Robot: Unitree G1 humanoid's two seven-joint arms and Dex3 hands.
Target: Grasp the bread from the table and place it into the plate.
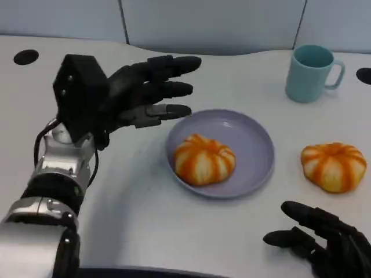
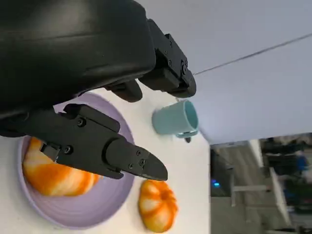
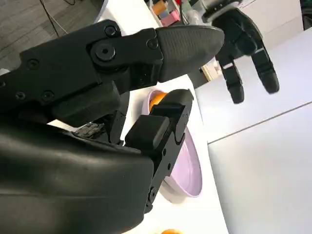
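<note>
Hovering beside plate (image 1: 255,168) rim, left hand (image 1: 136,95), fingers spread.

— What lies behind the white table (image 1: 133,191)?

— A pale grey-blue wall (image 1: 208,23) of flat panels runs across the top of the head view, split by thin dark seams.

— Anything set into the tabletop?

— A round black hole (image 1: 26,57) at the upper left, and part of another (image 1: 364,75) at the right edge.

— And the floor?

— In the left wrist view's lower right, a grey floor (image 2: 239,165) with dark furniture (image 2: 287,180), too blurred to name. The light is soft and even.
</note>
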